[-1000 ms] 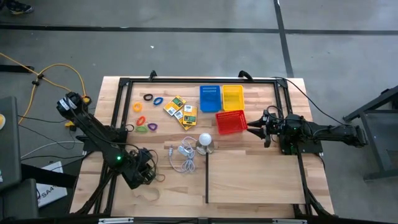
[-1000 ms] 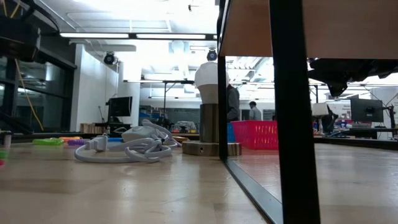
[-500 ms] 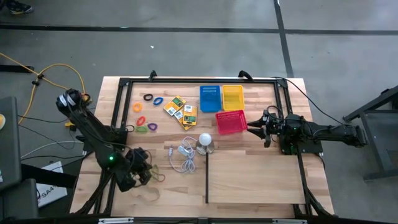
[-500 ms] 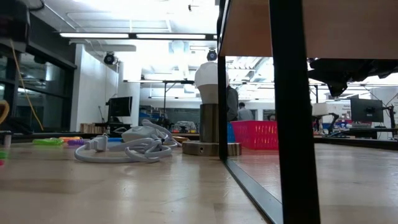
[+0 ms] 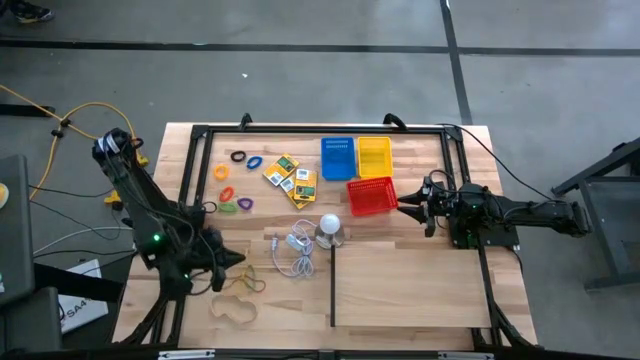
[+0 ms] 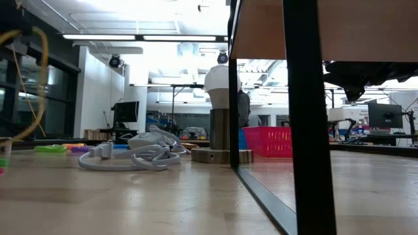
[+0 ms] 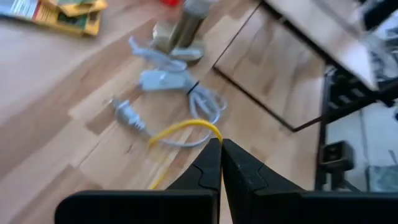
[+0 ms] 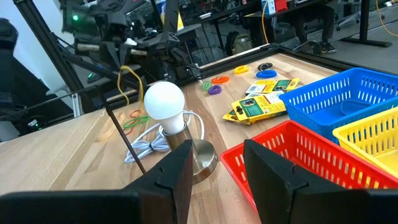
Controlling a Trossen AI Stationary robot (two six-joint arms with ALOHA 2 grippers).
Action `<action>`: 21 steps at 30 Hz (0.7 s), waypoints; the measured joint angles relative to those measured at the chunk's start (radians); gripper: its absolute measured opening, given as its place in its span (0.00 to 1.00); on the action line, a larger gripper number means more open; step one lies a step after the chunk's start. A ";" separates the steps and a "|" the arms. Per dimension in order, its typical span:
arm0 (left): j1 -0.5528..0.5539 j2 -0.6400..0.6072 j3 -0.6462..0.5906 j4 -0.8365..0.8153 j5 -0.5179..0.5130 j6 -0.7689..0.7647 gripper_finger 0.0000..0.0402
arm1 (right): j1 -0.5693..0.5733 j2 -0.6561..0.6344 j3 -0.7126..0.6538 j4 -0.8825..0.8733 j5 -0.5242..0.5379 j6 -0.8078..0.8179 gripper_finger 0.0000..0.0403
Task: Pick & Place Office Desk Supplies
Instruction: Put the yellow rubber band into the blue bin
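The left gripper (image 5: 222, 265) hangs above the near left part of the wooden tabletop (image 5: 420, 290), its jaws pressed together on a thin yellow rubber band (image 7: 184, 129) that droops from the tips in a loose arc; the low view catches the same yellow loop (image 6: 40, 72) hanging at its far left edge. Below it on the wood lies a tan rubber band (image 5: 233, 310) in a floppy, uneven loop, with a second thin band (image 5: 245, 282) just beyond it.

Farther back on the left side sit the small rings: orange (image 5: 221, 172), black (image 5: 238, 157), blue (image 5: 254, 162), a red one (image 5: 227, 193), green (image 5: 230, 208) and purple (image 5: 245, 203). Beside them lie the yellow-and-green packets (image 5: 291, 177), flat rectangles fanned against each other.

The coiled white cord (image 5: 292, 250) lies touching the base of the white bulb (image 5: 329, 226) near mid-table. Behind stand a blue basket (image 5: 338, 158), a yellow basket (image 5: 374, 157) and a red basket (image 5: 371, 196).

The right gripper (image 5: 412, 207) waits just beside the red basket, jaws apart and holding nothing.
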 joint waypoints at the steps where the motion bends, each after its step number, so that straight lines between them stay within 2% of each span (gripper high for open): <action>1: 0.000 -0.017 0.000 0.004 -0.009 0.028 0.00 | 0.000 0.000 0.000 0.000 0.000 0.000 0.32; 11: 0.077 -0.067 0.000 0.011 -0.015 0.185 0.00 | 0.000 0.000 0.000 0.000 0.000 0.000 0.32; 16: 0.194 -0.068 0.000 0.022 0.014 0.293 0.00 | 0.000 0.000 0.000 0.000 0.000 0.000 0.32; 21: 0.351 -0.071 0.000 0.090 0.071 0.483 0.00 | 0.000 0.000 0.000 0.000 0.000 0.000 0.32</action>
